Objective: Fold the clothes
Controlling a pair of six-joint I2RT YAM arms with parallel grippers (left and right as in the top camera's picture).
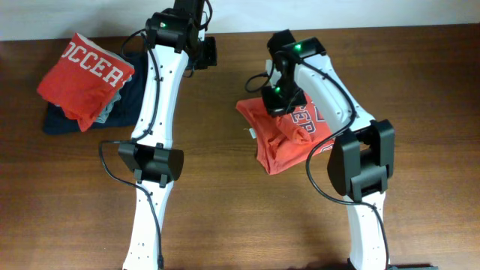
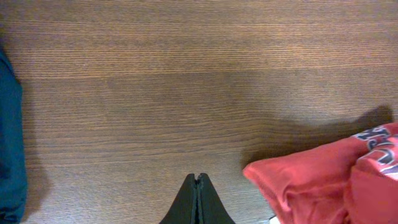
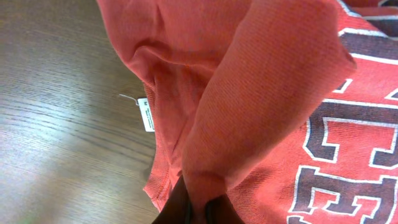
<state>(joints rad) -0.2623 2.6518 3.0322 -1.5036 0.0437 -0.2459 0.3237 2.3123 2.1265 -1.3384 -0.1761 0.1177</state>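
The right gripper point(image 3: 198, 208) is clamping a T-shirt point(image 3: 261, 93) fold — advise laying it flat, edges aligned; left gripper point(image 2: 198, 200) is hovering closed, empty.

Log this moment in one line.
left gripper: shut, empty, above table | right gripper: shut on shirt fold | shirt: bunched, not yet folded

We've got 2 coral-red tees. The crumpled tee point(image 1: 289, 146) lies bunched ctr-right, dark-outlined block lettering up, white tag showing at one edge. One fold is pulled up & pinched in the R gripper point(image 3: 198, 204). The folded tee point(image 1: 84, 75), w/ white "OCCER" lettering, sits far left atop the navy garment point(image 1: 56, 120).
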